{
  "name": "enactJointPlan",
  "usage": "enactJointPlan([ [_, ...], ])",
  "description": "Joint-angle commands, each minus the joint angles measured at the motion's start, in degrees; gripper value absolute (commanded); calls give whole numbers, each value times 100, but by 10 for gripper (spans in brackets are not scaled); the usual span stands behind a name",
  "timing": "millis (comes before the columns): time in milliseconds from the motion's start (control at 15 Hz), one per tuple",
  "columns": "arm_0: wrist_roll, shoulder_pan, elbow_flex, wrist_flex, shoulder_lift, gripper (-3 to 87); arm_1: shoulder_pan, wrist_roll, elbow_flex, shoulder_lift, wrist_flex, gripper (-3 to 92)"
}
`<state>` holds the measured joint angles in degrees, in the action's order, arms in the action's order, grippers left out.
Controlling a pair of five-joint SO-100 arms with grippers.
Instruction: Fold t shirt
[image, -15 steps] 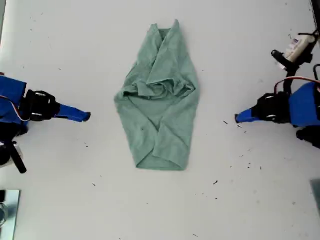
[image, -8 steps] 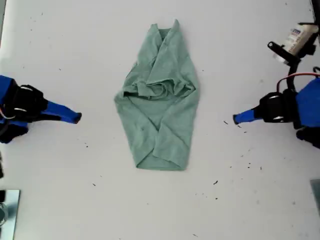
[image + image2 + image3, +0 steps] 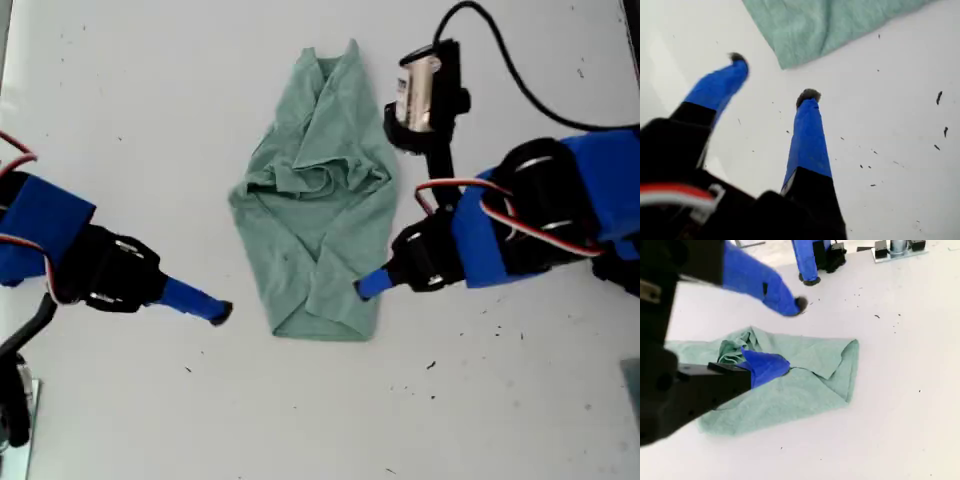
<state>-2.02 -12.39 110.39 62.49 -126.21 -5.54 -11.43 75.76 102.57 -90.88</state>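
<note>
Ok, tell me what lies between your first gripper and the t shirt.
Only bare white table between my first gripper and the t shirt, per the first wrist view.

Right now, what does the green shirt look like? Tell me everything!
The t shirt is plain sage-green cloth, soft and wrinkled, with no print. It lies flat on the white table, its sides folded inward, bunched in the middle. My second gripper, jaws open, is at its edge on the exterior view's right.

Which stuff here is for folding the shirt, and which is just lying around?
For the job:
t shirt
my first gripper
my second gripper

Just lying around:
dark specks on the white table
</note>
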Motion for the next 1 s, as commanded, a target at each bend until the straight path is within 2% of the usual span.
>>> enactJointPlan([
  [0,176,9,-378,-123,378,272,-141,-123,-1266,-721,-308,374],
  [333,448,343,-492,-615,1872,281,-264,97,-1283,-1503,0,373],
  [667,765,1046,-1028,-1125,3823,280,-220,-79,-1257,-2848,694,378],
  [733,853,1072,-1477,-1020,4526,271,-229,-70,-1248,-3129,765,378],
  [800,879,1037,-2268,-580,5414,261,-246,-44,-1248,-3393,853,374],
  [933,817,905,-5010,1292,7523,189,-264,0,-1230,-3771,958,345],
])
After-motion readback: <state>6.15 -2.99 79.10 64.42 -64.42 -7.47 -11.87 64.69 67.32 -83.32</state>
